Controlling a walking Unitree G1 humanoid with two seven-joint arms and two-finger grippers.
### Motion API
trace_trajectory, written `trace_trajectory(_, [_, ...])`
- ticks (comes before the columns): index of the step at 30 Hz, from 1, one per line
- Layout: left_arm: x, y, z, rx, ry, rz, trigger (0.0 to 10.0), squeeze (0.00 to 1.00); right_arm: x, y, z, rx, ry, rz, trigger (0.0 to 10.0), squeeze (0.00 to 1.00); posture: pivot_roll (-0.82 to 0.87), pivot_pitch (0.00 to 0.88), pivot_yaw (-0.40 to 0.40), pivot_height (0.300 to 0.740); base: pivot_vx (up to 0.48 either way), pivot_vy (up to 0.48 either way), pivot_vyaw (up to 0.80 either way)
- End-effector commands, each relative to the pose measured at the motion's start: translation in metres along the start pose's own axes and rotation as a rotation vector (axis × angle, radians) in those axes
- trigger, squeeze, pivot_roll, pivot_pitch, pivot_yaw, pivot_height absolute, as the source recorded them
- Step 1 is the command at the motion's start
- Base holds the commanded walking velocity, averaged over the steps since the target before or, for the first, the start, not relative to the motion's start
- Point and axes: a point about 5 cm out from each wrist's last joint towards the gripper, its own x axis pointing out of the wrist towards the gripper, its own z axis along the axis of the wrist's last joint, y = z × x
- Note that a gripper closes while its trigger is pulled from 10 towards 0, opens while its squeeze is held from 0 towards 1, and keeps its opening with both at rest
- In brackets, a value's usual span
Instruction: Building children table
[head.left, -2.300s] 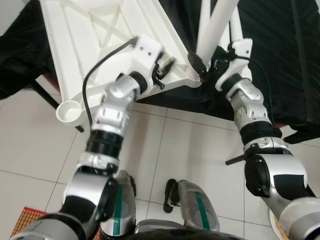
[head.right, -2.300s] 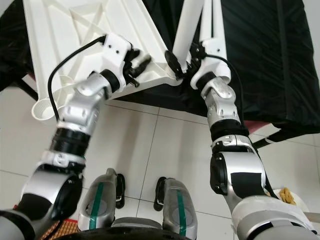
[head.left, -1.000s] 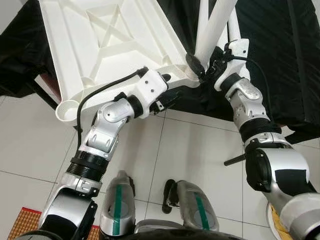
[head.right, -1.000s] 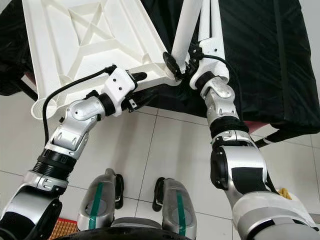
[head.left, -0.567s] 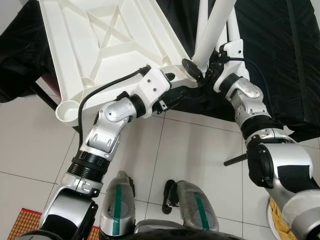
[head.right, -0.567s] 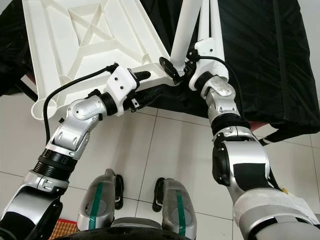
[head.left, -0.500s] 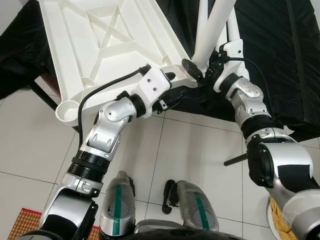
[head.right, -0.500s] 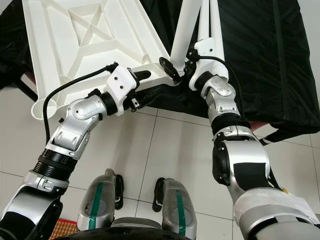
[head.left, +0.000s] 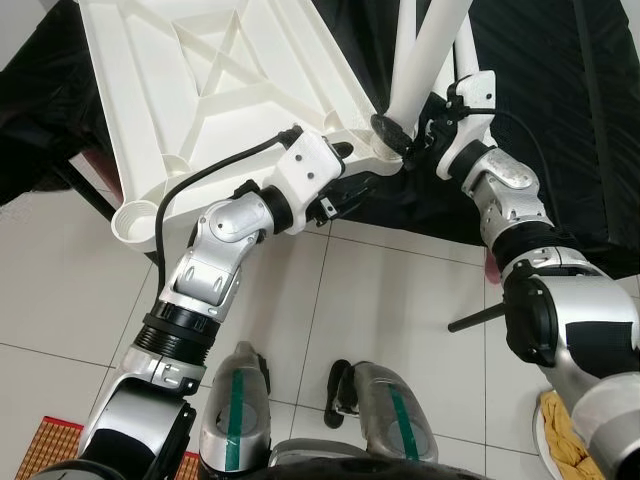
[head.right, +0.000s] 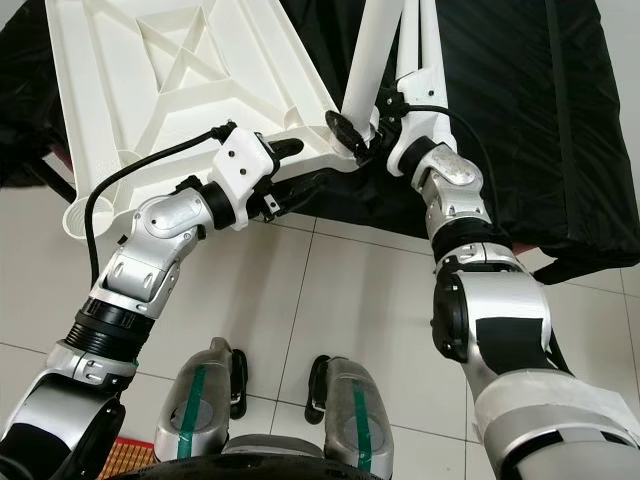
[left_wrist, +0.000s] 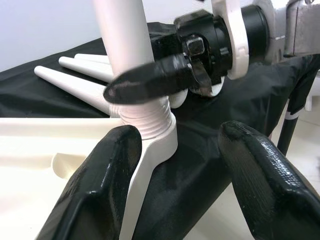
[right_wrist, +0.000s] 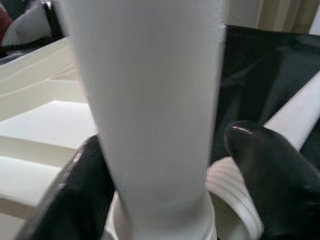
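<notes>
While the white table leg (head.left: 428, 55) stands in the threaded socket (left_wrist: 150, 131) at the near corner of the upturned tabletop (head.left: 215, 95), the right gripper (head.left: 400, 140) clasps its base, one black finger (right_wrist: 267, 165) on each side. The left gripper (head.left: 352, 180) hangs spread wide at that corner's edge, gripping nothing. Risk now: with the tabletop unsteadied on the black-draped counter (head.right: 520, 110), any twist could cross the threads or slide the whole panel. Spare legs (left_wrist: 75, 75) lie further back on the cloth. Compared with half a second ago, the right wrist has rolled and its elbow has swung outward; the left arm hasn't budged.
</notes>
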Motion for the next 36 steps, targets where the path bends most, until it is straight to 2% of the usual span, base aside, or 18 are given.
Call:
trace_trajectory(1, [0.001,-0.003,0.001,-0.006,-0.001,-0.021,10.0,0.00,0.000,-0.002,0.001,-0.002,-0.010,0.001,2.7,0.00,0.06,0.011,-0.029,0.740,0.000,0.000,0.00])
trace_trajectory(3, [0.001,-0.004,0.002,-0.007,-0.001,-0.022,10.0,0.00,0.000,-0.001,0.001,0.001,-0.011,0.004,2.7,0.00,0.06,0.011,-0.029,0.740,0.000,0.000,0.00])
trace_trajectory(4, [0.001,-0.003,0.002,-0.006,0.000,-0.022,10.0,0.00,0.000,0.000,0.001,0.005,-0.012,0.011,0.0,0.00,0.06,0.012,-0.030,0.740,0.000,0.000,0.00])
trace_trajectory(13, [0.000,-0.004,0.002,-0.008,0.001,-0.016,10.0,0.00,-0.001,0.002,-0.003,0.024,-0.013,0.015,0.0,0.00,0.06,0.018,-0.036,0.740,0.000,0.000,0.00])
trace_trajectory(14, [0.000,-0.004,0.002,-0.008,0.002,-0.014,10.0,0.00,-0.003,0.002,-0.006,0.030,-0.001,0.001,10.0,0.00,0.06,0.018,-0.039,0.740,0.000,0.000,0.00])
trace_trajectory(20, [-0.002,-0.005,0.002,-0.014,0.004,-0.003,10.0,0.00,-0.007,0.000,-0.013,0.091,-0.025,-0.128,10.0,0.00,0.06,0.023,-0.049,0.740,0.000,0.000,0.00])
trace_trajectory(27, [-0.003,-0.006,0.001,-0.023,0.006,0.004,10.0,0.00,-0.005,0.002,-0.014,0.100,-0.061,-0.258,10.0,0.00,0.06,0.030,-0.055,0.740,0.000,0.000,0.00])
trace_trajectory(35, [-0.005,-0.008,0.001,-0.037,0.008,0.014,10.0,0.00,0.001,0.018,-0.008,0.095,-0.123,-0.362,10.0,0.00,0.06,0.047,-0.059,0.740,0.000,0.000,0.00])
trace_trajectory(36, [-0.005,-0.008,0.001,-0.038,0.009,0.015,10.0,0.00,0.001,0.019,-0.009,0.107,-0.121,-0.404,10.0,0.00,0.06,0.049,-0.060,0.740,0.000,0.000,0.00])
